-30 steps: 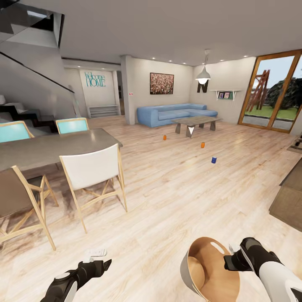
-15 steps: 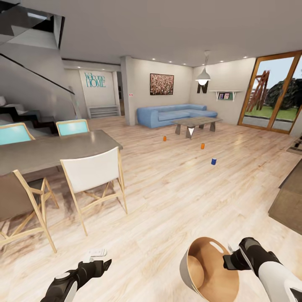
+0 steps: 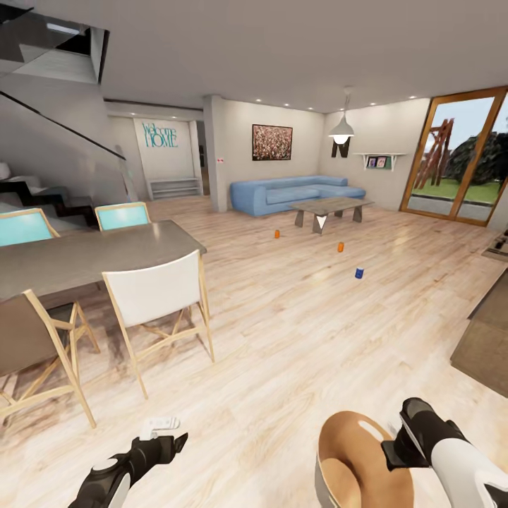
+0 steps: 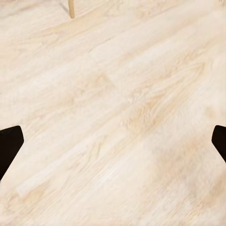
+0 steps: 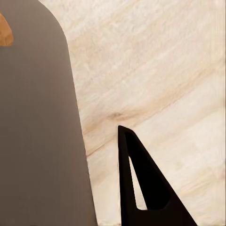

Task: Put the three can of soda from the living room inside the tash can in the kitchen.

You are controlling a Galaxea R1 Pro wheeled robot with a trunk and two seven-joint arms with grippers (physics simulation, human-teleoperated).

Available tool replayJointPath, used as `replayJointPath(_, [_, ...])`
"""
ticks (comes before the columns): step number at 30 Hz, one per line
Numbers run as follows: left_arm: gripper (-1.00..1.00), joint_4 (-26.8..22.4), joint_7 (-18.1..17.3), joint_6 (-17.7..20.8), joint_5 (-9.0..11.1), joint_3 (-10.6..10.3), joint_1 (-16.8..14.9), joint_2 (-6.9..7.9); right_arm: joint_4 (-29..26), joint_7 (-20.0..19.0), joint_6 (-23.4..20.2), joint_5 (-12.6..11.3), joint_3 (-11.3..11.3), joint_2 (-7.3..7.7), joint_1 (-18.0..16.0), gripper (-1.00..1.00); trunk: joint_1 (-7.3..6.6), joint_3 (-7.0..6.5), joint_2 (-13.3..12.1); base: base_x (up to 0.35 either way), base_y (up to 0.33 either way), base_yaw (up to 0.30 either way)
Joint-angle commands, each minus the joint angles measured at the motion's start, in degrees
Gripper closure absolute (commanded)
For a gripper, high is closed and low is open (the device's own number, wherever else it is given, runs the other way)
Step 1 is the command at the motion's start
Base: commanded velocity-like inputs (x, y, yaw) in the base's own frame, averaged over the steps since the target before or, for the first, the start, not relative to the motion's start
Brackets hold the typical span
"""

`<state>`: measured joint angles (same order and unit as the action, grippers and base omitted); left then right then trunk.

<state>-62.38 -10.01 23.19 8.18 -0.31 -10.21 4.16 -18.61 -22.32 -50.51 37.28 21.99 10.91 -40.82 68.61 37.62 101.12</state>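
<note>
So the only writing we can actually read is the teal "Welcome HOME" lettering [image 3: 161,133] on the far wall, plus a big dark letter N [image 3: 341,147] on the wall behind the white pendant lamp [image 3: 341,128]. We're standing on a light wood plank floor [image 3: 282,331] that runs through the whole open room. Over by the back there's the long blue sofa [image 3: 293,192] with a low table [image 3: 330,207] in front of it, a framed picture [image 3: 271,141] above, and a wood-framed glass door [image 3: 458,159] to the garden off to one side. Closer to us sits a grey dining table [image 3: 85,255] with a white chair [image 3: 156,303] and teal chairs, and stairs [image 3: 42,194] behind. The three soda cans stand on the floor well apart from each other: one orange can [image 3: 276,233] nearest the low table, a second orange can [image 3: 340,246] further out, and the blue can [image 3: 359,272] closest to us. The trash can [image 3: 360,469] is right down by us, held at its rim by our right gripper [image 3: 392,454], which is pinching the wall. Our left gripper [image 3: 169,439] hangs over bare floor holding nothing, fingers spread wide in the wrist view.
</note>
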Motion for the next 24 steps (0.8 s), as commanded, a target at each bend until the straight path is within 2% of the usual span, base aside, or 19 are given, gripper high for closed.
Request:
replayJointPath(1, [-1.0,0.0,0.0,-0.11,0.0,-0.01,0.0,-0.01,-0.02,0.14,-0.93,-1.41,0.31,-0.06,-0.07,1.0,0.0,-0.01,0.0,0.0,0.0,0.0])
replayJointPath(4, [-1.0,-0.01,-0.01,-0.35,-0.14,-0.03,0.01,0.01,-0.05,0.55,-2.68,-0.71,0.27,-0.73,-0.23,1.0,0.0,-0.01,0.0,0.0,0.0,0.0])
replayJointPath(6, [-1.0,0.01,0.0,-1.31,-2.64,-0.04,0.01,-0.05,-0.08,1.05,-3.48,-0.07,0.25,-2.26,-0.36,1.0,0.0,-0.01,0.0,0.0,0.0,0.0])
replayJointPath(9, [-1.0,0.03,-0.01,-2.96,-3.98,-0.04,0.01,-0.09,-0.1,1.63,-3.52,0.07,0.24,-3.15,-0.38,1.0,0.0,-0.01,0.0,0.0,-0.013,0.0])
replayJointPath(13, [-1.0,0.02,-0.01,-3.98,-4.62,-0.03,0.01,-0.1,-0.11,3.18,-3.37,0.14,0.24,-4.46,-0.39,1.0,0.0,-0.01,0.0,0.0,-0.137,0.0])
replayJointPath(18, [-1.0,0.03,-0.01,-4.44,-4.85,-0.02,0.01,-0.11,-0.06,4.31,-3.03,0.15,0.24,-4.94,-0.37,1.0,0.0,-0.01,0.0,0.001,-0.243,0.0])
replayJointPath(24, [-1.0,0.04,-0.01,-4.59,-4.93,0.03,0.01,-0.05,-0.1,4.53,-2.28,0.11,0.36,-4.78,-0.23,1.0,0.0,-0.01,0.0,0.053,-0.293,0.0])
